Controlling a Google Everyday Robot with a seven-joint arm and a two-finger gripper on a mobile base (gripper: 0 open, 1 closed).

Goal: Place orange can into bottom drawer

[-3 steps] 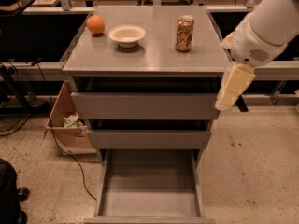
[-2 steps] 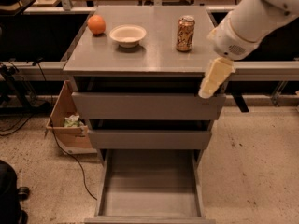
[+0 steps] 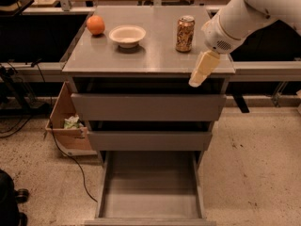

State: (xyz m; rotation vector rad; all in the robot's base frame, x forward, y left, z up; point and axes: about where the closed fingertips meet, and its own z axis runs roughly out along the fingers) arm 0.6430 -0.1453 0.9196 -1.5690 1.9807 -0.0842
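Observation:
The orange can (image 3: 185, 33), orange-brown and speckled with a silver top, stands upright on the grey cabinet top (image 3: 155, 55), right of centre. The bottom drawer (image 3: 150, 192) is pulled open below, showing a plain grey floor with nothing in it. My gripper (image 3: 201, 69) hangs from the white arm (image 3: 244, 13) at the cabinet's front right edge, to the right of and nearer than the can, apart from it and holding nothing.
A round orange fruit (image 3: 95, 25) and a white bowl (image 3: 127, 35) sit on the cabinet top at left. The two upper drawers (image 3: 148, 107) stick out slightly. A cardboard box (image 3: 66, 126) and cables lie on the floor at left.
My arm and gripper have moved left, from beside the cabinet's right side toward its front right edge and the can. The can has not moved.

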